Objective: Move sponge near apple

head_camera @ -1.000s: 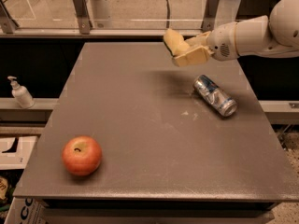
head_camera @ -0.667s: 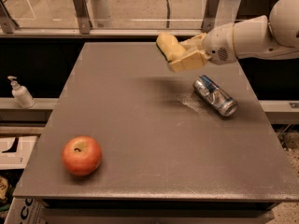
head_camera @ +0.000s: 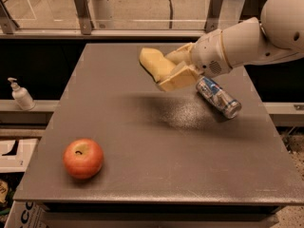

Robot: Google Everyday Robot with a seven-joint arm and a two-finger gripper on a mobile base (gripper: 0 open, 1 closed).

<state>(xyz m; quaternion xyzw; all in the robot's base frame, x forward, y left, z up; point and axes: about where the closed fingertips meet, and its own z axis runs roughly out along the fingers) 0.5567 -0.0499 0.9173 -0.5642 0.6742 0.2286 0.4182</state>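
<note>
The pale yellow sponge (head_camera: 153, 63) is held in my gripper (head_camera: 166, 71), lifted above the middle back of the dark grey table (head_camera: 156, 165). The cream-yellow fingers (head_camera: 179, 79) are shut on its right end, and the white arm reaches in from the right. The red-orange apple (head_camera: 83, 158) sits at the table's front left, well away from the sponge, down and to the left of it.
A silver-and-blue drink can (head_camera: 218, 97) lies on its side on the table's right, just below the wrist. A white pump bottle (head_camera: 21, 95) stands on a ledge off the table's left edge. A railing runs behind the table.
The gripper has carried the sponge leftward and toward the table's middle. The apple and the can have not moved.
</note>
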